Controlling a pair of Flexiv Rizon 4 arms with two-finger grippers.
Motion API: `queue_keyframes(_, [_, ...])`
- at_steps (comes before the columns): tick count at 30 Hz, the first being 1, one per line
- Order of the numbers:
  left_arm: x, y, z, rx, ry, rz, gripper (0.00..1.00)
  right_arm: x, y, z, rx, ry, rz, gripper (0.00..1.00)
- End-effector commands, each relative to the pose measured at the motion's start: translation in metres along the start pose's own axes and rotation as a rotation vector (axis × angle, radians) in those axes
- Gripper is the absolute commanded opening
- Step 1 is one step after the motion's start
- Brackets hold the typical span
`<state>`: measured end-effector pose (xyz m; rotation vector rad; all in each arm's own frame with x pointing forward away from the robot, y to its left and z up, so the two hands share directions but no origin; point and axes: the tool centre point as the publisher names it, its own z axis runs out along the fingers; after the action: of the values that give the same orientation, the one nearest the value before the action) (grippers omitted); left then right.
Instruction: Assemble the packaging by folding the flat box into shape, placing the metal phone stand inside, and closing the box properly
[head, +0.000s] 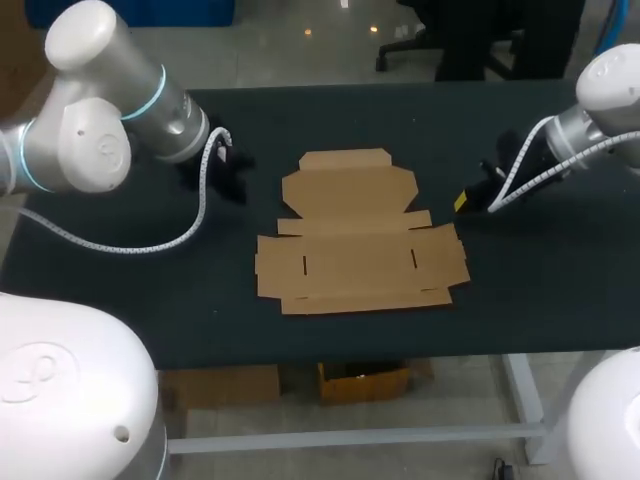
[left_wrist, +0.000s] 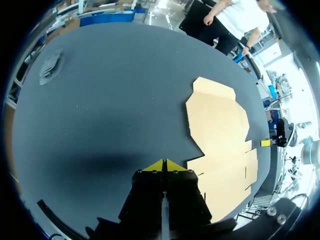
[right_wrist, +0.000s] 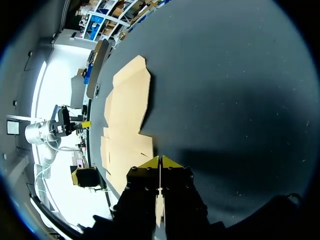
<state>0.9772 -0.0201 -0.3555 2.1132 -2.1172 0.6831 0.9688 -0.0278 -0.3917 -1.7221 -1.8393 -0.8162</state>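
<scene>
Dark desk (head: 560, 300), matte surface. Flat box (head: 355, 245) lies unfolded at centre, every flap down: folding not yet begun. Left claw (left_wrist: 163, 163) and right claw (right_wrist: 160, 159) flank it, one on each side. Both have tips pressed together and hold nothing. My judgement is that they are stationed to work opposite flaps. Grey object (left_wrist: 51, 66) at a far corner may be the stand; cannot confirm.

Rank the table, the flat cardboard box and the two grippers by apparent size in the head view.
1. the table
2. the cardboard box, lying flat on it
3. the left gripper and the right gripper: both small and dark, about alike, so no ranking between them.
</scene>
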Motion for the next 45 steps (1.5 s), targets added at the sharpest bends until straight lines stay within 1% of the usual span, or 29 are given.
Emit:
queue_keyframes(1, [0.001,0.013,0.003,0.032,0.016,0.017,0.0,-0.004,0.004,0.004,0.007,0.011,0.001,0.0])
queue_keyframes(6, [0.004,0.016,0.007,0.009,0.022,0.024,0.0,-0.005,0.004,0.006,0.007,0.015,0.007,0.0])
queue_keyframes(9, [0.006,0.018,0.009,-0.01,0.01,0.017,0.0,-0.006,0.003,0.006,0.004,0.015,0.012,0.0])
queue_keyframes(16, [0.012,0.02,0.015,-0.077,-0.008,-0.002,0.0,-0.01,0.005,0.005,0.0,0.022,0.022,0.0])
queue_keyframes(17, [0.013,0.019,0.016,-0.098,-0.012,-0.003,0.0,-0.01,0.005,0.005,-0.001,0.023,0.026,0.0])
queue_keyframes(32, [0.013,0.019,0.016,-0.098,-0.012,-0.003,0.0,-0.011,0.004,0.005,0.0,0.024,0.029,0.0])
queue_keyframes(37, [0.015,0.021,0.021,-0.094,-0.002,0.008,0.0,-0.007,0.005,0.011,0.018,0.022,0.02,0.0])
queue_keyframes(40, [0.016,0.024,0.022,-0.071,-0.014,0.029,0.0,-0.006,0.005,0.012,0.023,0.02,0.015,0.0])
queue_keyframes(43, [0.016,0.025,0.025,-0.065,-0.026,0.032,0.0,-0.006,0.007,0.015,0.025,0.021,0.01,0.0])
queue_keyframes(45, [0.016,0.026,0.027,-0.07,-0.008,0.035,0.0,-0.006,0.008,0.018,0.027,0.023,0.009,0.0])
